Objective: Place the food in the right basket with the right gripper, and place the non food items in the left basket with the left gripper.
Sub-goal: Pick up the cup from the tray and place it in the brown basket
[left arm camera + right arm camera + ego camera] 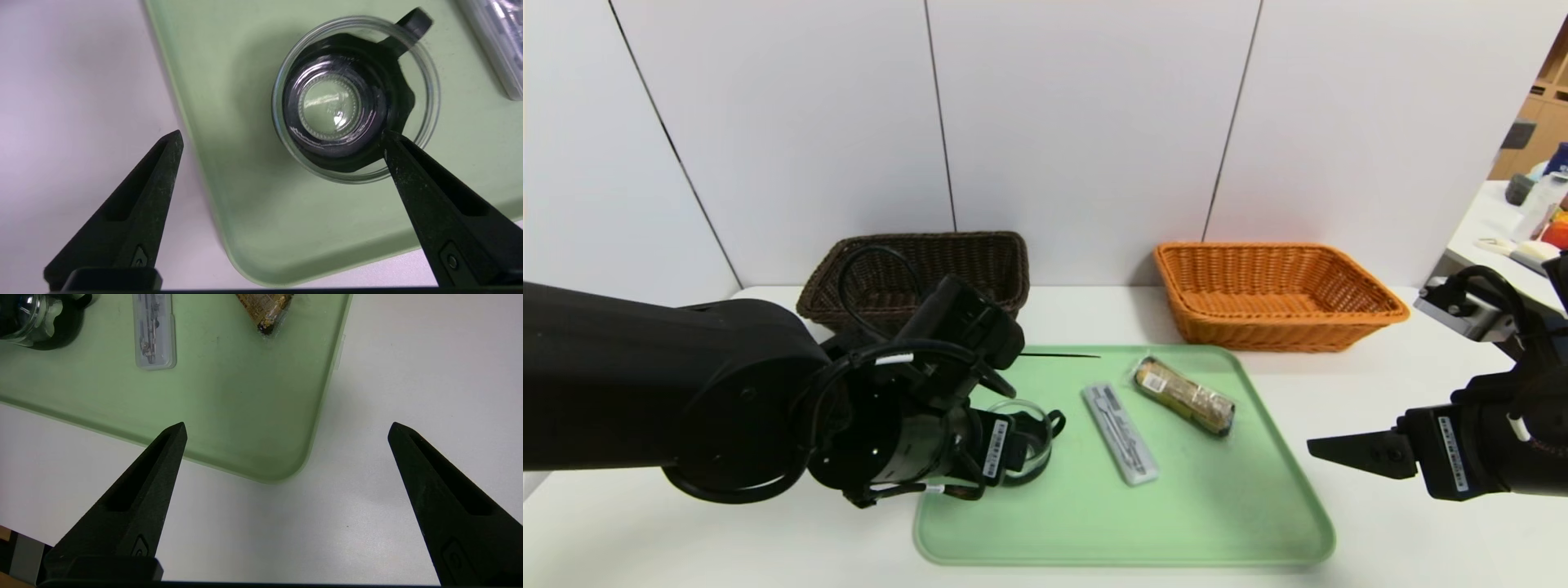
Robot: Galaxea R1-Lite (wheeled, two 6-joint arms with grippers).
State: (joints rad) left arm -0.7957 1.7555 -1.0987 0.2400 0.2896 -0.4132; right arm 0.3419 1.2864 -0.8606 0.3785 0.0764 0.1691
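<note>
Left gripper (284,143) above near-left part of green tray (1127,563), jaws spread wide, nothing held; glass cup with dark sleeve and handle (331,106) beneath, empty-looking. Step in hand, likely: picking cup for dark basket (915,310). Next move: centre jaws over cup, lower, close. Clear case of metal tools (1121,433) and wrapped food bar (1184,395) also on tray. Right gripper (288,430) idle beside tray, jaws wide, holding nothing. Orange basket (1258,327) awaits food. Pale label on wrapper, unreadable; no brand legible.

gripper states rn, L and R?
Left hand: open, empty, above the glass container on the tray.
Right hand: open, empty, idle off the tray's right edge.
</note>
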